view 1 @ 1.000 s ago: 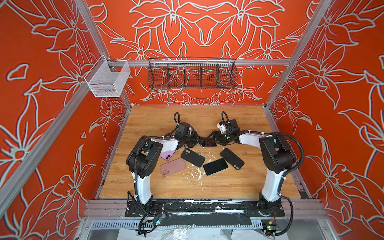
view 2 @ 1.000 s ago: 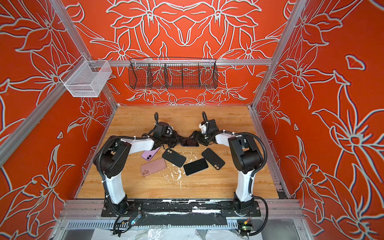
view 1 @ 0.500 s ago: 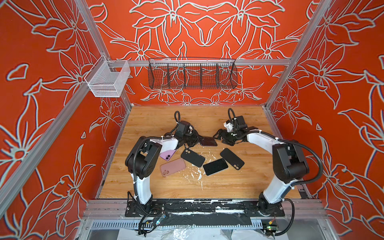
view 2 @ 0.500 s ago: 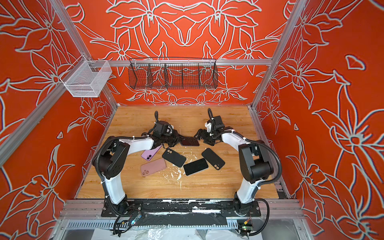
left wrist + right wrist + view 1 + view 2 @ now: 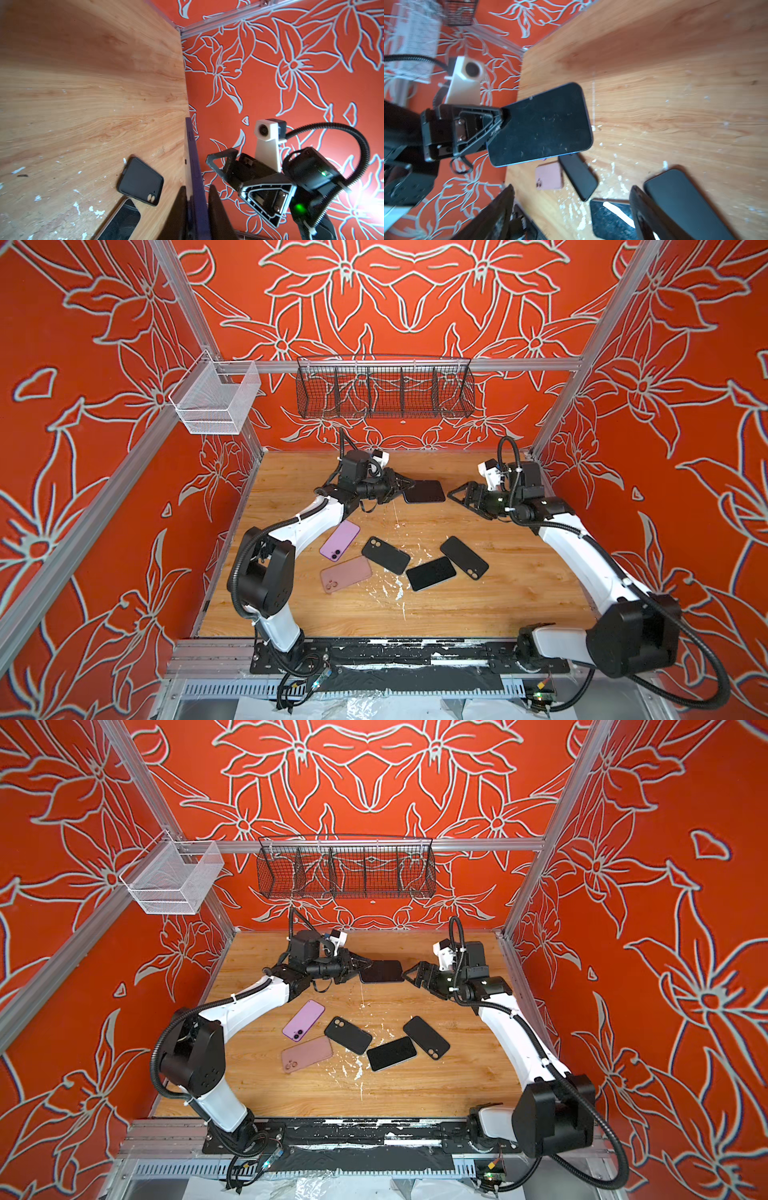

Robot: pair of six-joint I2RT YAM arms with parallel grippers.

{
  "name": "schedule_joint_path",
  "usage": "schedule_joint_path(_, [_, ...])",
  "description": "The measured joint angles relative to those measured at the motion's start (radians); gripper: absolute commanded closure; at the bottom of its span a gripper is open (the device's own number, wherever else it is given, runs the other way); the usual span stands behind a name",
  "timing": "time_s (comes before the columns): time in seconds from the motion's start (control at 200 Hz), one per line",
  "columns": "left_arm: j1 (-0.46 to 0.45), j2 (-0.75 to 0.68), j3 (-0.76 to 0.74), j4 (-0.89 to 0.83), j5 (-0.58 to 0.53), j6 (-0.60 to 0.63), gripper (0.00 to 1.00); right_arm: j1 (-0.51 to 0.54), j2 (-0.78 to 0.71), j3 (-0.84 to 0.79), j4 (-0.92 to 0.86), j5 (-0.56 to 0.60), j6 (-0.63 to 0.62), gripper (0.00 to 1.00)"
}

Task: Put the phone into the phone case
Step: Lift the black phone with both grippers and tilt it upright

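My left pincer (image 5: 400,486) is clamped on the short edge of the dark phone (image 5: 426,491), holding it above the worktop (image 5: 478,614) toward 12 o'clock. My right pincer (image 5: 454,497), spread wide and empty, sits apart at the phone's 3 o'clock. A black phone case (image 5: 464,557) lies flat at its 5 o'clock.

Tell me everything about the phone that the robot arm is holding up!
The phone is a flat, dark rectangle with rounded corners and a thin bluish-purple rim. Its screen is black and off, dotted with pale specks and smudges. The left gripper pinches one short end and holds it above the wooden table, with the screen facing roughly up. Nothing else touches it.
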Motion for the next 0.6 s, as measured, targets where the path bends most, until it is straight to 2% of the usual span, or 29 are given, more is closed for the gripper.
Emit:
schedule_joint_path(0.31, [0.000, -0.030, 0.004, 0.026, 0.153, -0.019, 0.82, -0.002, -0.074, -0.046, 0.067, -0.187, 0.029, 0.11])
schedule_joint_path(0.6, [0.000, -0.033, 0.004, 0.076, 0.222, -0.061, 0.82, -0.013, -0.074, -0.069, 0.127, -0.275, 0.068, 0.13])
